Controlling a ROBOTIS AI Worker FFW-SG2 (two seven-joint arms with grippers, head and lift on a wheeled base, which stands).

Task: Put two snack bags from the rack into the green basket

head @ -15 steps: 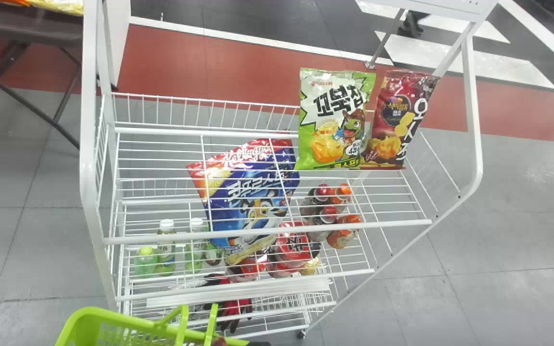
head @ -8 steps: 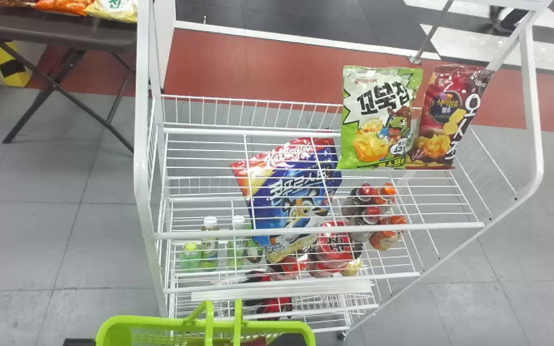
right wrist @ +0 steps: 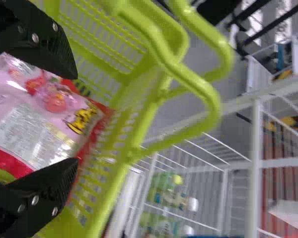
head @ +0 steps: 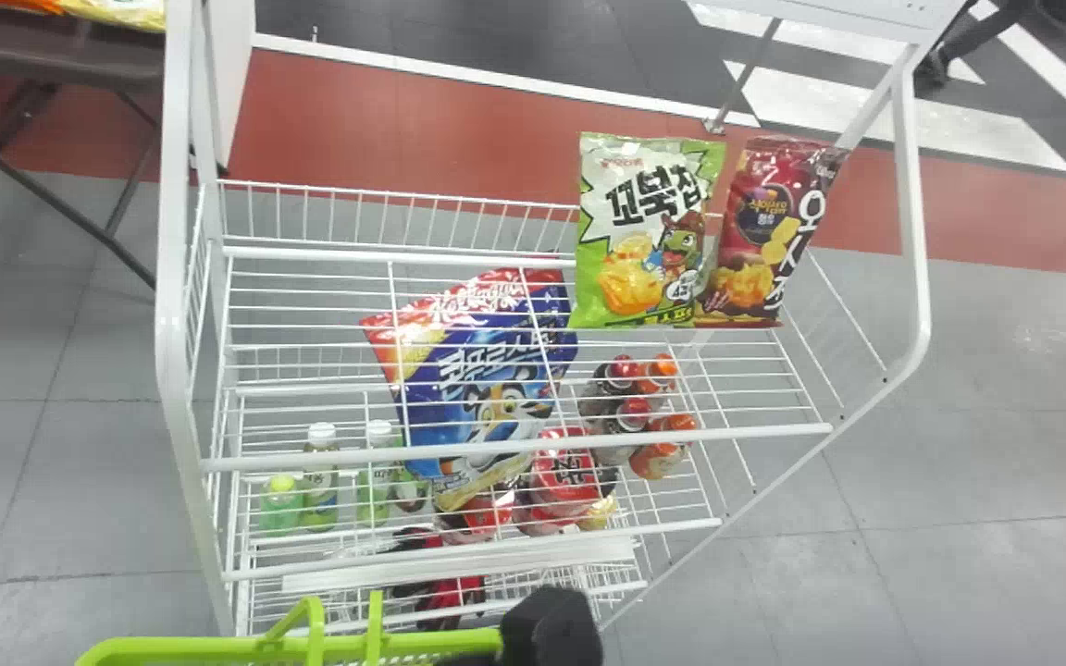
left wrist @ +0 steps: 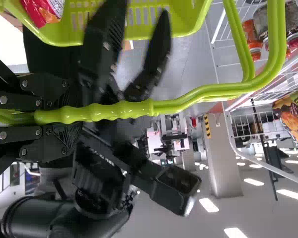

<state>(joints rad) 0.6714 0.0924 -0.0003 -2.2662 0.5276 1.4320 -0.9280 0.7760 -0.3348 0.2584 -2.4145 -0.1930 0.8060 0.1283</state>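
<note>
right tool [right wrist: 75, 118] fingers apart | left tool [left wrist: 80, 114] clamped on basket handle [left wrist: 124, 109] | pink bag [right wrist: 27, 121] in green basket [left wrist: 181, 17], below right tool | green bag [head: 639, 185] on rack [head: 514, 448], ahead-right of right tool; right arm seems nearer

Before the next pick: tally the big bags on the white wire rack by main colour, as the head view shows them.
Green-and-white glossy snack bag: 1
Dark red glossy snack bag: 1
Blue glossy bag with a red top: 1
Total: 3
</note>
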